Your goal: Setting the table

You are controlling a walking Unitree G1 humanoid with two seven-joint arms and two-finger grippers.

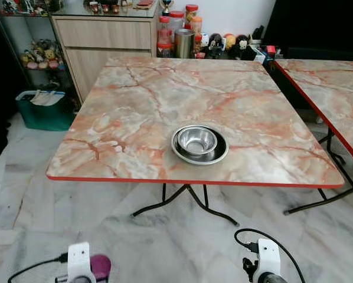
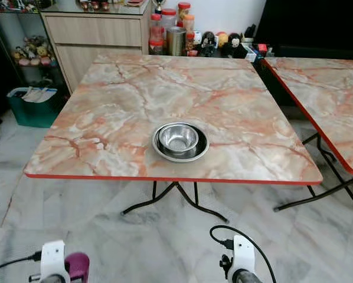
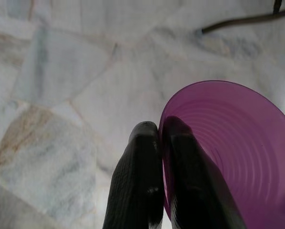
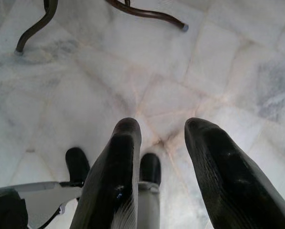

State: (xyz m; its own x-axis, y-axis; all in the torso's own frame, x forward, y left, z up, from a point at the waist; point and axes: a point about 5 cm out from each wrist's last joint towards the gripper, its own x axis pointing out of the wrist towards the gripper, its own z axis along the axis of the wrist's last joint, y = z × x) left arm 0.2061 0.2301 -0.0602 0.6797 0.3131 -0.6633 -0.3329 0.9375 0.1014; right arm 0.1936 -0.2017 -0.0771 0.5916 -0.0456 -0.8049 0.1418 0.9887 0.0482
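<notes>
A square marble-patterned table (image 1: 135, 118) with a red edge stood before the robot on a pale marble floor (image 1: 164, 242), carrying a steel bowl (image 1: 197, 140) nested inside a wider steel plate (image 1: 219, 154) near its front edge. Low in the head views, both arms were cut off by the frame, showing little beyond their white wrist housings and trailing black cables. The left gripper (image 3: 160, 143) hung over the floor with its two black fingers pinched together on the rim of a purple plastic bowl (image 3: 233, 157), one finger outside the wall and one inside; much of the bowl ran out of the wrist picture, and from the head only a rounded patch of purple (image 1: 100, 265) showed beside the wrist. The right gripper (image 4: 162, 131) hung with its fingers apart and nothing between them, above the floor near the table's dark curved legs (image 4: 147, 12). A second matching table (image 1: 336, 94) was cropped at the right. Behind stood a wooden cabinet (image 1: 105, 41), red-lidded jars (image 1: 176, 23), small figurines too small to make out, and a green bin (image 1: 43, 109).
</notes>
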